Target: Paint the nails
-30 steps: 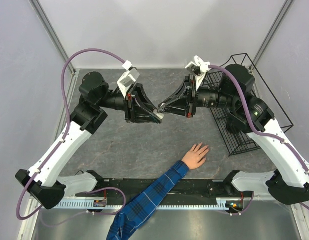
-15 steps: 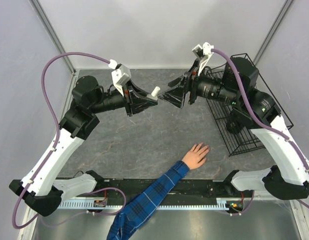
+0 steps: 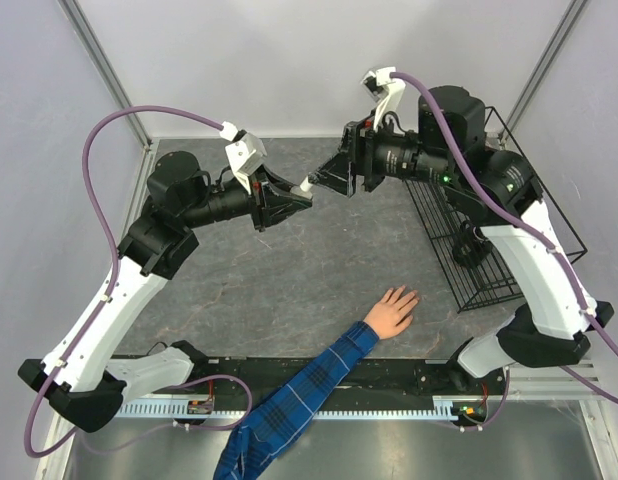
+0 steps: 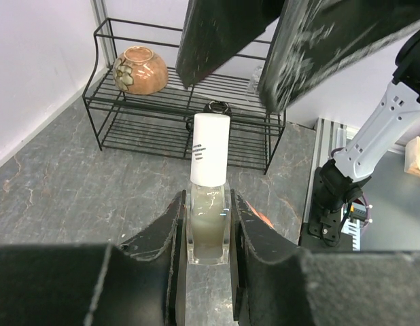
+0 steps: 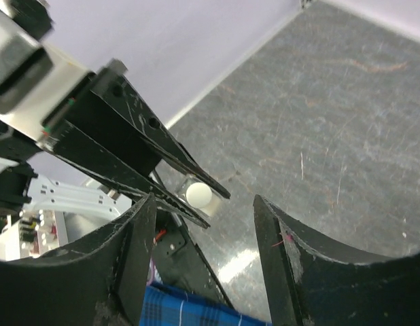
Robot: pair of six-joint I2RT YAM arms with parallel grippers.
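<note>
My left gripper (image 3: 292, 196) (image 4: 208, 207) is shut on the glass body of a small nail polish bottle (image 4: 208, 227), whose white cap (image 3: 307, 183) (image 4: 210, 155) points at the right arm. The right gripper (image 3: 327, 178) (image 5: 204, 198) is open, with its fingers (image 4: 227, 34) on either side of the cap (image 5: 198, 195) and apart from it. A light-skinned hand (image 3: 392, 310) in a blue plaid sleeve (image 3: 299, 400) (image 5: 189, 309) lies flat near the front edge. Its nails (image 3: 410, 296) are too small to make out.
A black wire rack (image 3: 484, 230) (image 4: 162, 122) stands at the right side of the table. A brown patterned bowl (image 4: 138, 68) and a dark ring-shaped object (image 4: 215, 107) sit on it. The arm bases and a cable rail (image 3: 319, 405) run along the near edge.
Both grippers moved toward the back with the bottle. The right gripper, shut at the bottle's cap a second ago, has opened and now straddles the cap.
</note>
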